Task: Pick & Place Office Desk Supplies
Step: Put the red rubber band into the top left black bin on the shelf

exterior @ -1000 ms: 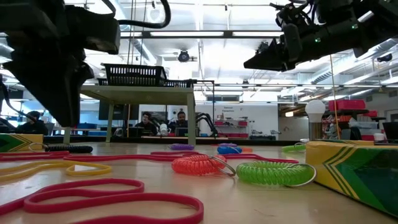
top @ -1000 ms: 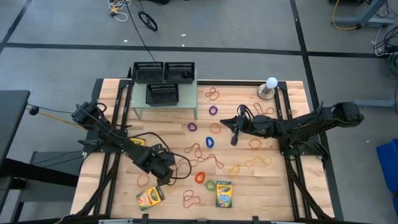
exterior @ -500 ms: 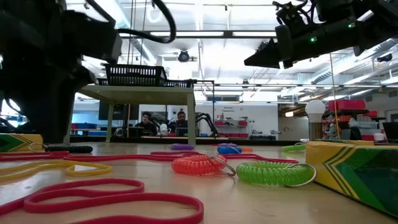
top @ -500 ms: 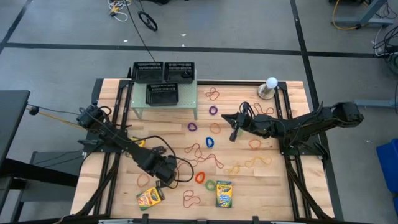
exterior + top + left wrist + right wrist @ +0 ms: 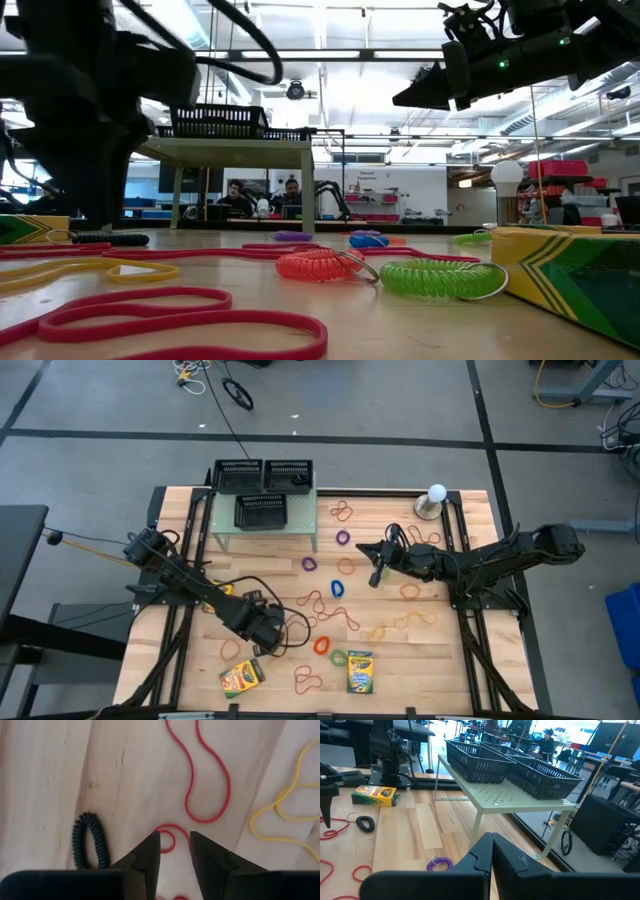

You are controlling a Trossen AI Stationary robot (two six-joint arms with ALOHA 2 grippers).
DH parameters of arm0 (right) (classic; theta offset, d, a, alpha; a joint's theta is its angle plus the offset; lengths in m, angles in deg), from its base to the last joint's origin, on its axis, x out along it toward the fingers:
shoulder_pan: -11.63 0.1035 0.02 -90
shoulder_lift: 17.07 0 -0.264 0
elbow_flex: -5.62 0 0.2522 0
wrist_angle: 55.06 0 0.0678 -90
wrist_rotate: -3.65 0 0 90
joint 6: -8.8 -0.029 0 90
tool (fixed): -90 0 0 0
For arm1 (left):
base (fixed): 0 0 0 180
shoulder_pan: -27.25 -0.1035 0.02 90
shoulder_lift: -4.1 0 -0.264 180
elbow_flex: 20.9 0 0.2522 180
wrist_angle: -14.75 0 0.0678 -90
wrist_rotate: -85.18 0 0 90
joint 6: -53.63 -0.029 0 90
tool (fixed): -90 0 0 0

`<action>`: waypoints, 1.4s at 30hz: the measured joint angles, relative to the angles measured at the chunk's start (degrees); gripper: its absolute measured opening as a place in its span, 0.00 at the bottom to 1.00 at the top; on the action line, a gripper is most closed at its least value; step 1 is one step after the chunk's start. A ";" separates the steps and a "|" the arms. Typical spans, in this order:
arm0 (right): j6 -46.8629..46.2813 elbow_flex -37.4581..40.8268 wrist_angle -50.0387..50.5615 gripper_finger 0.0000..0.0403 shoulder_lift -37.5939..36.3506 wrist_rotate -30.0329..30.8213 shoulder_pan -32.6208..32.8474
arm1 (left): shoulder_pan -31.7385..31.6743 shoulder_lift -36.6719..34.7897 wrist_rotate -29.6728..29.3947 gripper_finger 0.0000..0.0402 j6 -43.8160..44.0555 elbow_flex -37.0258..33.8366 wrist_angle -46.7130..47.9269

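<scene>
Rubber-band loops (image 5: 330, 610) in red, orange, purple, blue and yellow lie scattered over the wooden table. Two crayon boxes (image 5: 242, 676) (image 5: 359, 671) lie near its near edge. Three black mesh trays (image 5: 262, 512) stand on the pale green shelf. My left gripper (image 5: 265, 632) (image 5: 175, 845) is open by a narrow gap and points down. Its fingertips stand on either side of a small red loop (image 5: 167, 839), with a black coiled band (image 5: 90, 840) beside it. My right gripper (image 5: 375, 572) (image 5: 492, 845) is shut on nothing and hangs above the table's middle. My left gripper comes from above at the small red loop (image 5: 165, 832), which lies flat on the table between the two fingertips. Whether the fingers touch it, I cannot tell.
A white ball on a grey stand (image 5: 436, 500) sits at the far right. The green shelf (image 5: 265, 530) stands at the far left. In the low view a red coil (image 5: 320, 265) and a green coil (image 5: 440, 278) lie in front. People sit in the room beyond.
My left gripper has come down toward the table over the red bands, shifting slightly. My right gripper has shifted a little toward the far edge and has stayed shut. No band or box has moved.
</scene>
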 joint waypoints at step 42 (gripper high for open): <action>0.02 -0.03 -1.24 0.03 0.00 0.02 0.00 | 0.13 -26.76 -17.34 0.01 -0.04 -0.03 1.19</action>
